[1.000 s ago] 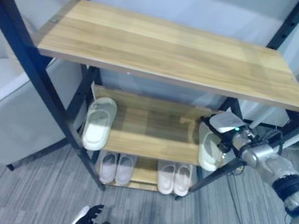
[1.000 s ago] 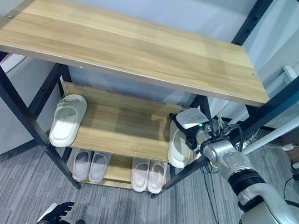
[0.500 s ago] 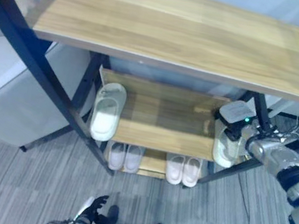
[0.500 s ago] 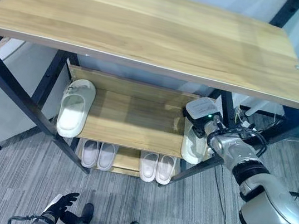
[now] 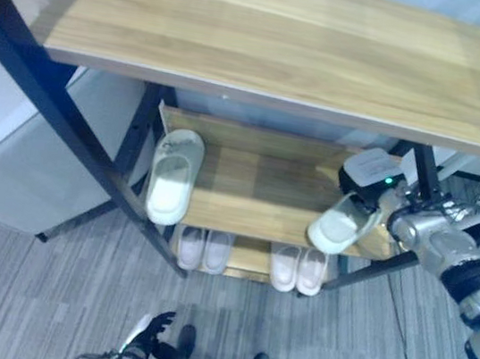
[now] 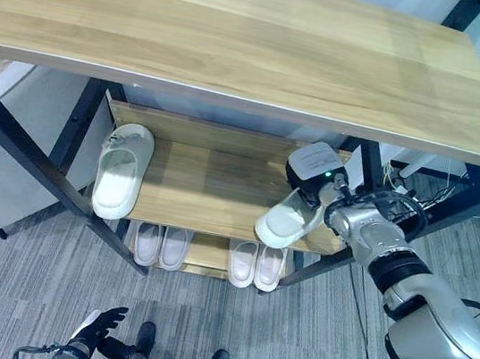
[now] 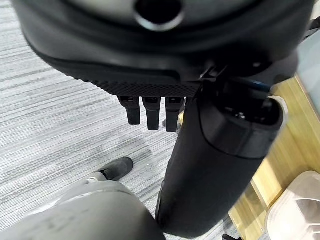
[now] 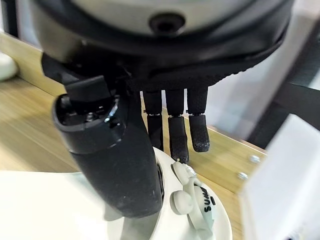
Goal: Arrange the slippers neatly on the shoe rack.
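Nearest you, your left hand [image 5: 138,349] hangs low over the floor [image 5: 33,293], fingers [image 7: 148,112] loosely apart, touching nothing. Further out, your right hand [image 6: 328,195] pinches a slipper [image 6: 285,225] at the middle shelf's [image 6: 202,194] front right edge, thumb on its sole, fingers [image 8: 175,131] curled behind. Another slipper [image 6: 119,181] lies at that shelf's left end. Two pairs [image 6: 206,254] sit on the bottom shelf.

Slippers [image 5: 172,189] on rack's [image 5: 245,206] middle shelf
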You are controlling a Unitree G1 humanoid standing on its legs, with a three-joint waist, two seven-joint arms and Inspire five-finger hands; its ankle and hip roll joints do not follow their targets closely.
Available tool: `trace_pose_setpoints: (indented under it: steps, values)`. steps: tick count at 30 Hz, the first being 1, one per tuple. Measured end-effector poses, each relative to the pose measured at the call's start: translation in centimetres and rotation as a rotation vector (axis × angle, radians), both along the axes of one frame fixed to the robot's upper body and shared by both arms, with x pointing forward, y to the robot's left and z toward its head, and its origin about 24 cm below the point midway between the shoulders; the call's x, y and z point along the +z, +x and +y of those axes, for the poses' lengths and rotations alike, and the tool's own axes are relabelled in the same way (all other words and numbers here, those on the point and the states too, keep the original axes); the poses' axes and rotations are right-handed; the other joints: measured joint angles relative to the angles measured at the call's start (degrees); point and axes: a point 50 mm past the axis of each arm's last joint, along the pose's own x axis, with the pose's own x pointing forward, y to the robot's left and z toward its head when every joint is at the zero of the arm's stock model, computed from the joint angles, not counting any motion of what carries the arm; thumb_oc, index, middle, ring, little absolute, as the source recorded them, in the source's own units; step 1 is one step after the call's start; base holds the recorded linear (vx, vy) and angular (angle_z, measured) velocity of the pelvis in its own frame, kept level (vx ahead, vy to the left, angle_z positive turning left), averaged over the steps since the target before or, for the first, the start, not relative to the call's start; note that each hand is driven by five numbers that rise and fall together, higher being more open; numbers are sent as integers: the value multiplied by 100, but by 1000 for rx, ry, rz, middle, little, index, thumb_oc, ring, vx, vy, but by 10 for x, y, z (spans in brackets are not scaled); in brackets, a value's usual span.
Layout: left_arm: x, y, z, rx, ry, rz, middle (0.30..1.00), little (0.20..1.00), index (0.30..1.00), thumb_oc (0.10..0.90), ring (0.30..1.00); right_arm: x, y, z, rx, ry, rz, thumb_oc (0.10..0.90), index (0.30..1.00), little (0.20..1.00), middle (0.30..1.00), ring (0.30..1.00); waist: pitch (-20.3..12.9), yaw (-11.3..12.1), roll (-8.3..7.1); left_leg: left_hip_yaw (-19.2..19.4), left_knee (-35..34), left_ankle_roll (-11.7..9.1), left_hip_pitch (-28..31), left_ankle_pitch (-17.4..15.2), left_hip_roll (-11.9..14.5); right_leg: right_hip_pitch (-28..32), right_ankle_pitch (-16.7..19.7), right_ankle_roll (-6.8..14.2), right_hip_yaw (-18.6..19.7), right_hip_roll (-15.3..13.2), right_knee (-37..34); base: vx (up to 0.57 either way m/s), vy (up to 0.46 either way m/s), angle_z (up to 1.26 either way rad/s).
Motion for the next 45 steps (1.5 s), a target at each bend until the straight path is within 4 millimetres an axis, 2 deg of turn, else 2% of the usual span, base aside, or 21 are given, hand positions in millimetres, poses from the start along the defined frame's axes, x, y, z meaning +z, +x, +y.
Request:
trace_pose_setpoints:
  steps: [2, 9, 13, 16, 23, 26, 31, 33, 40, 45]
  values:
    - [0, 1, -2, -3, -7, -7, 900, 900, 900, 800, 900, 6, -2, 15, 60, 29, -27, 400, 300, 300, 300, 300, 38, 23, 58, -2, 0, 3, 4, 2, -5, 5, 3, -2, -1, 2, 1, 0, 0, 0]
    - [2, 3, -4, -7, -11, -19, 900, 900, 900, 800, 900, 7, -4, 44, 155, 79, -47, 400, 300, 300, 300, 300, 43, 182, 59, -24, 0, 5, -1, 4, -10, 18, 2, -2, -21, 3, 0, 2, -2, 0]
    - [3, 5, -3, 3, -1, -38, 900, 900, 900, 800, 900, 7, -3, 58, 191, 106, -58, 400, 300, 300, 300, 300, 60, 301, 28, -47, 0, 7, -15, 14, -1, 17, 1, -3, -38, 16, -1, 3, -24, 3]
    - [5, 7, -2, 2, 1, -55, 900, 900, 900, 800, 900, 12, -2, 70, 225, 132, -86, 400, 300, 300, 300, 300, 113, 365, -63, -110, 0, 12, -62, 29, -8, 12, -5, 4, -106, 14, -3, 7, -21, 11]
    - [9, 13, 0, 8, 12, -94, 900, 900, 900, 800, 900, 24, 1, 75, 244, 139, -141, 400, 300, 300, 300, 300, 174, 567, -166, -313, 1, 18, -258, 77, -30, -83, -20, 25, -301, 12, -1, 7, -21, 15]
    - [12, 19, -1, 7, 18, -125, 900, 900, 900, 800, 900, 39, 6, 79, 249, 148, -199, 400, 300, 300, 300, 300, 213, 754, -229, -371, 3, 14, -372, 99, -39, -161, -24, 30, -339, 9, -1, 11, -7, 11]
    - [14, 23, 0, 7, 26, -139, 900, 900, 900, 800, 900, 40, 6, 83, 258, 159, -212, 400, 300, 300, 300, 300, 253, 839, -303, -502, 3, 6, -464, 122, -48, -185, -40, 49, -380, 9, -2, 13, -3, 12]
    - [15, 25, 0, 5, 26, -145, 900, 900, 900, 800, 900, 46, 7, 85, 264, 161, -226, 400, 300, 300, 300, 300, 261, 844, -310, -511, 3, 5, -540, 146, -60, -253, -40, 49, -382, 3, -2, 10, 11, 4]
    - [16, 26, 0, 14, 38, -156, 900, 900, 900, 800, 900, 47, 7, 86, 266, 167, -236, 400, 300, 300, 300, 300, 266, 851, -304, -638, 3, -5, -632, 178, -67, -276, -47, 52, -512, -1, -3, 6, 15, 8]
    - [17, 28, -1, 13, 34, -163, 900, 900, 900, 800, 900, 49, 6, 88, 280, 180, -264, 400, 300, 300, 300, 300, 308, 898, -239, -645, 3, 3, -644, 184, -94, -284, -47, 53, -515, -15, -3, 0, 0, 0]
